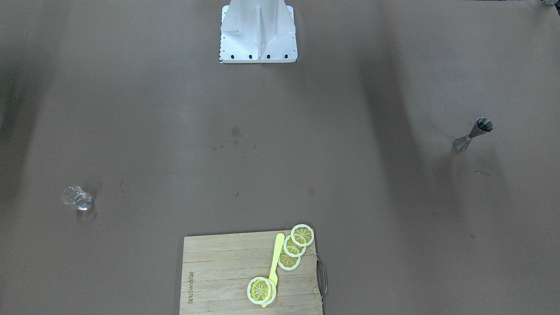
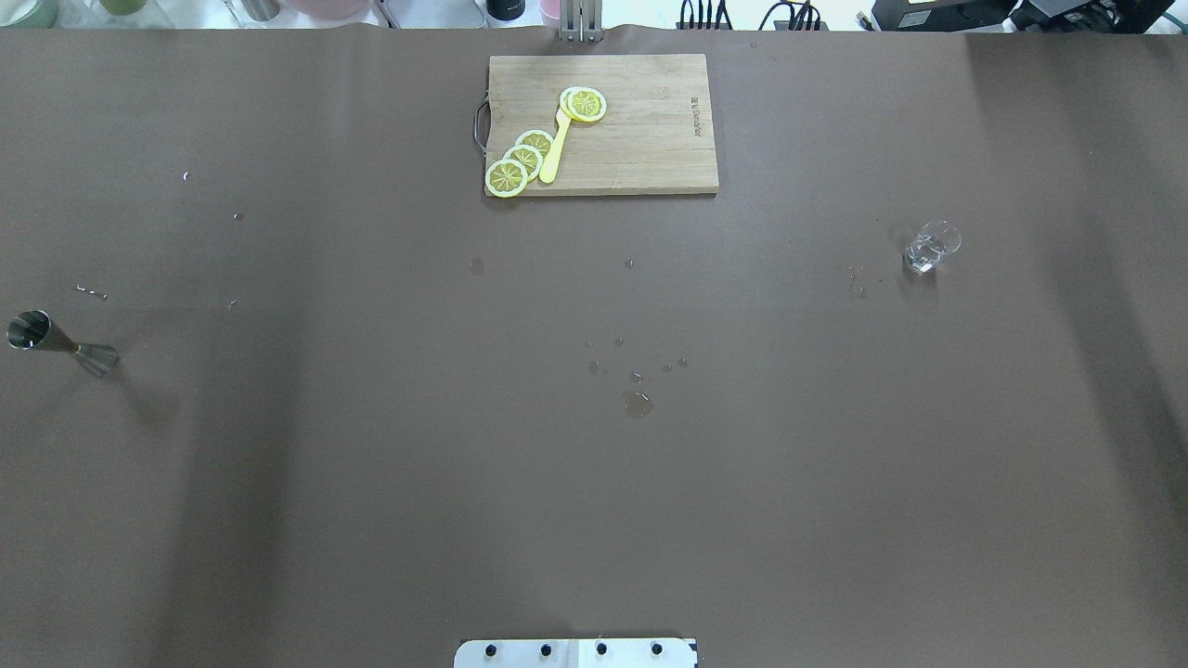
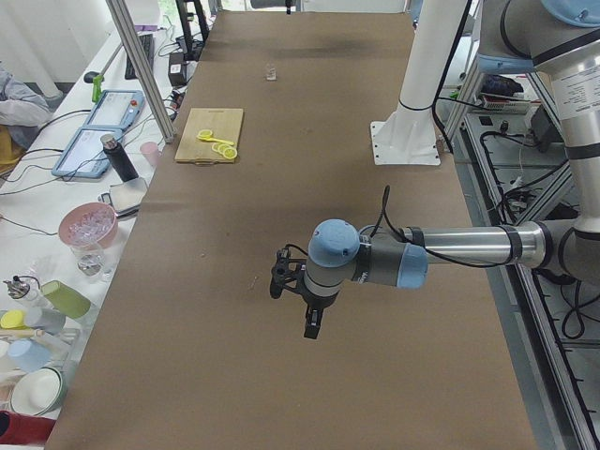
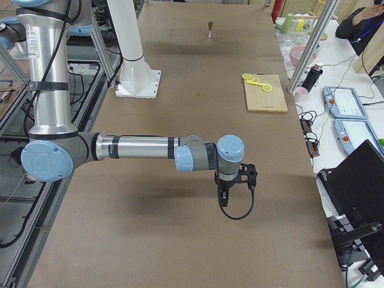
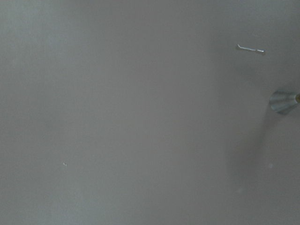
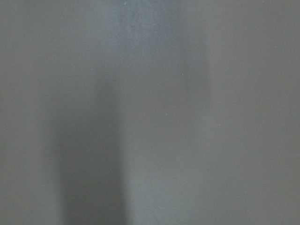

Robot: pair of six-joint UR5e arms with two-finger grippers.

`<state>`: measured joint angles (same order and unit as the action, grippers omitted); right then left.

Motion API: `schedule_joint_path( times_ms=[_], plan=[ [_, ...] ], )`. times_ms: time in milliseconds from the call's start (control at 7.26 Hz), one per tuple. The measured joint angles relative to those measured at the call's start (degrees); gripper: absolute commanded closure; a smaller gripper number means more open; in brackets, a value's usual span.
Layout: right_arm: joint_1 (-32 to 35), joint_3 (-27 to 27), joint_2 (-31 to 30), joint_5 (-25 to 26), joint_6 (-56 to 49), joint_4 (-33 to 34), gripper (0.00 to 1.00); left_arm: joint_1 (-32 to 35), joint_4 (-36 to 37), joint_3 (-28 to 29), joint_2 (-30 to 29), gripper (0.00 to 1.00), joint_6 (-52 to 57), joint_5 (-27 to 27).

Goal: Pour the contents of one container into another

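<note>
We saw a long table [image 2: 371, 510] covered in brown paper. The near left arm [image 3: 459, 248] stretched its forearm level over the table with the wrist bent down, so its jaws hung pointing at the paper. The right arm [image 4: 138, 147] held the same pose at the other end. Both arms' jaws stood fully open. A pale wooden cutting board [image 2: 640, 139] lay at the far edge, carrying a yellow plastic knife [image 2: 549, 167] and yellow lemon slices [image 2: 524, 160]. The small silvery steel hourglass-shaped jigger [image 2: 60, 345] stood upright far out on the robot's left. The small clear drinking glass [image 2: 931, 247] stood upright on its right, well apart. Water droplets [image 2: 638, 404] dotted the middle.
</note>
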<state>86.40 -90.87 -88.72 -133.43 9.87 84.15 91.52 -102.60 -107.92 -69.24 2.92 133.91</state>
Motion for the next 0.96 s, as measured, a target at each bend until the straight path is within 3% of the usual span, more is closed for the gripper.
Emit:
schedule_joint_path(
  times_ms=[276, 689, 965],
  plan=[
    [0.0, -0.72, 2.24, -4.39, -0.15, -0.17, 0.0, -0.02, -9.32, 3.52, -0.35, 0.02, -1.64, -1.8],
    [-0.97, -0.59, 6.36, -6.64, 0.32, -2.04, 0.0, -0.67, -24.88, 8.4, -0.68, 0.02, -11.08, -4.53],
    [-2.31, 2.15, 5.49, -10.75, 2.39, -12.07, 0.0, -2.52, -32.79, 9.43, -0.31, 0.02, -11.97, -7.69]
  ],
)
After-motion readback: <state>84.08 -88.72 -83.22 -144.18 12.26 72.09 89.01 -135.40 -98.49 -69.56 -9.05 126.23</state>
